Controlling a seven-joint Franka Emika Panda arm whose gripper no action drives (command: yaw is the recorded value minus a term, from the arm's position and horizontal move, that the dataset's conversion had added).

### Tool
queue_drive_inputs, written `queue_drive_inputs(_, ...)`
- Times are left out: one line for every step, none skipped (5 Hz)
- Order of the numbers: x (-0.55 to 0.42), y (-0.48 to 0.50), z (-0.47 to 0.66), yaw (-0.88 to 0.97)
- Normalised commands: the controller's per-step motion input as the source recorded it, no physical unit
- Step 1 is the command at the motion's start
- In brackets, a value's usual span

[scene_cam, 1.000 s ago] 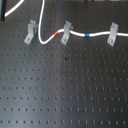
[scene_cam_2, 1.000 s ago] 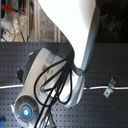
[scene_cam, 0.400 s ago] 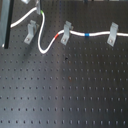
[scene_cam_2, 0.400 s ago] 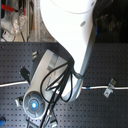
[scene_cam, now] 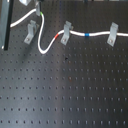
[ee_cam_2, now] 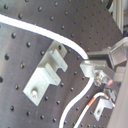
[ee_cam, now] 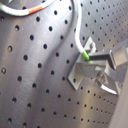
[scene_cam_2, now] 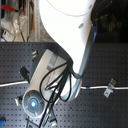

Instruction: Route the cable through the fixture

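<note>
Fingertips point(ee_cam: 95, 56) pinch the cable point(ee_cam: 76, 30) in the first wrist view; the second shows a green band on the white cord near the fixture point(ee_cam: 85, 65). Gripper point(scene_cam: 36, 7) sits at the top edge of the first exterior view, closed on the cord just above the leftmost clip point(scene_cam: 31, 33). Second wrist view: cord point(ee_cam_2: 60, 41) runs across the top of the bent clip point(ee_cam_2: 47, 72), touching or just over it; cannot tell if it is seated in the slot. From the grip, the cable point(scene_cam: 47, 47) drops in a loop, rises to the middle clip point(scene_cam: 65, 33) with the red band point(scene_cam: 57, 36) just beside it, then passes the blue band point(scene_cam: 87, 34) to the right-hand clip point(scene_cam: 113, 34). All rests on a dark perforated board point(scene_cam: 65, 90). Second exterior view: the arm's white body point(scene_cam_2: 70, 40) blocks most of the scene; one clip point(scene_cam_2: 110, 87) and a stretch of cord are visible at the second exterior view's right.
</note>
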Motion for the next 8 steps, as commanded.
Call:
queue_drive_inputs(-0.336, 0.155, 0.19, -0.04)
queue_drive_inputs(-0.399, 0.183, 0.22, 0.00)
queue_drive_inputs(-0.282, 0.269, 0.25, 0.00)
queue_drive_inputs(-0.061, 0.373, 0.23, -0.02)
queue_drive_inputs(-0.071, 0.361, 0.24, -0.03)
queue_drive_inputs(-0.158, 0.074, 0.18, 0.00)
queue_drive_inputs(-0.109, -0.101, 0.04, 0.00)
queue_drive_inputs(-0.059, -0.135, 0.00, -0.09)
